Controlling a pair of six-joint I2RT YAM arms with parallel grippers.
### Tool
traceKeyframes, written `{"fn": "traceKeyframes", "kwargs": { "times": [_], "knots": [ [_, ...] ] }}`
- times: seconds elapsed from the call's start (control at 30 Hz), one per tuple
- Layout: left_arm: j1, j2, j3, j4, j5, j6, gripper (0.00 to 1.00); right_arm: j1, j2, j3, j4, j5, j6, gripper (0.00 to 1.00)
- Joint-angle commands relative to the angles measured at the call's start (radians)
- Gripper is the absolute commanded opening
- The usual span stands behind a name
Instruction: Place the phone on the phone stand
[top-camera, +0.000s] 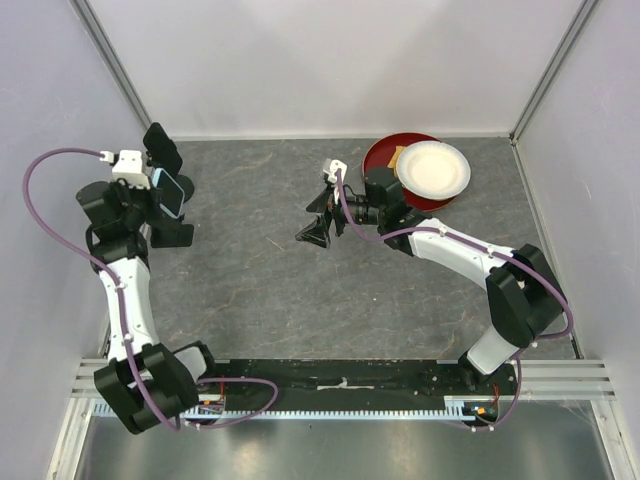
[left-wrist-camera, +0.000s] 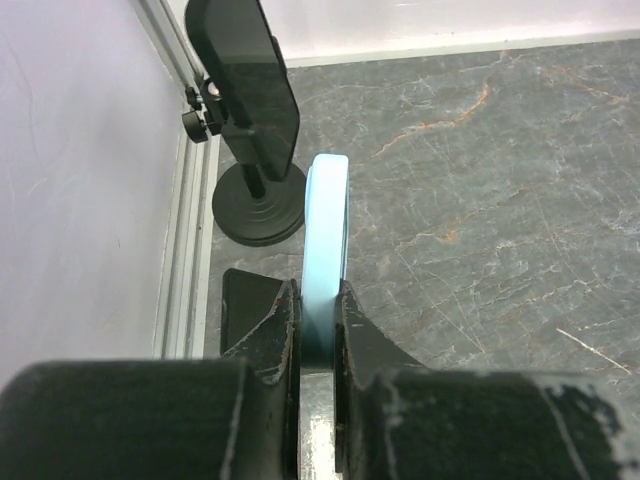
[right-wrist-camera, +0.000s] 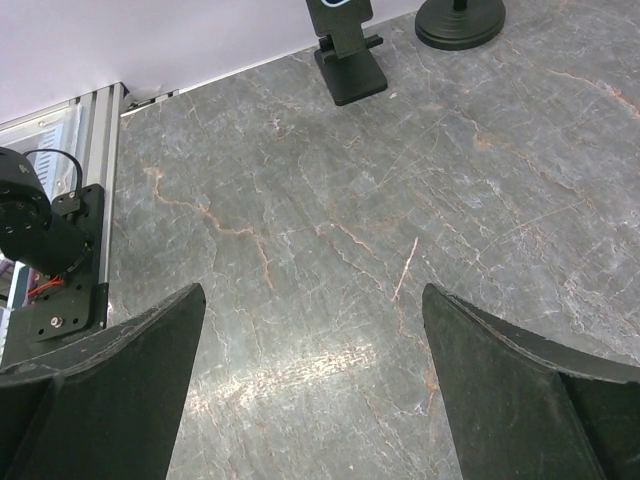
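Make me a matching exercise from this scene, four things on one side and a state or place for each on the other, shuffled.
Things:
1. phone
2. white plate
3. right gripper
4. round-based stand

States or places:
A. black, standing upright
B. open, holding nothing
C. clamped in the left gripper
D. resting on the red dish

Pairs: 1-C, 2-D, 3-B, 4-A.

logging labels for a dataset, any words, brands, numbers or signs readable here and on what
No readable text in any view.
phone: only its plain pale blue edge shows, no print.
phone stand: plain black, no marking seen.
white plate: blank.
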Motion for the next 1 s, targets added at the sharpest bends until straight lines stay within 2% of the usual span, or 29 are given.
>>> {"fn": "traceKeyframes", "kwargs": {
  "times": [0.0,0.1,0.23,0.4,0.67,0.77,0.97],
  "knots": [
    [0.103,0.046,0.079,0.046,0.188,0.029,0.02,0.001,-0.035,0.006,0.031,-0.029,-0.018,0.96],
    [0.186,0.071,0.036,0.113,0.307,-0.024,0.02,-0.001,-0.041,0.003,0.029,-0.025,-0.023,0.96],
    [0.209,0.107,0.041,0.113,0.385,-0.026,0.02,0.001,-0.037,0.006,0.026,-0.028,-0.023,0.96],
    [0.221,0.152,0.070,0.100,0.397,-0.014,0.02,-0.002,-0.025,0.010,0.025,-0.038,-0.020,0.97],
    [0.252,0.154,0.044,0.092,0.323,-0.008,0.02,-0.002,-0.028,0.003,0.043,-0.054,-0.021,0.98],
    [0.270,0.157,0.016,0.118,0.333,-0.026,0.02,-0.004,-0.028,0.001,0.045,-0.063,-0.020,0.98],
    [0.278,0.186,0.059,0.090,0.349,-0.022,0.02,-0.001,-0.026,0.003,0.046,-0.069,-0.020,0.98]
  ]
}}
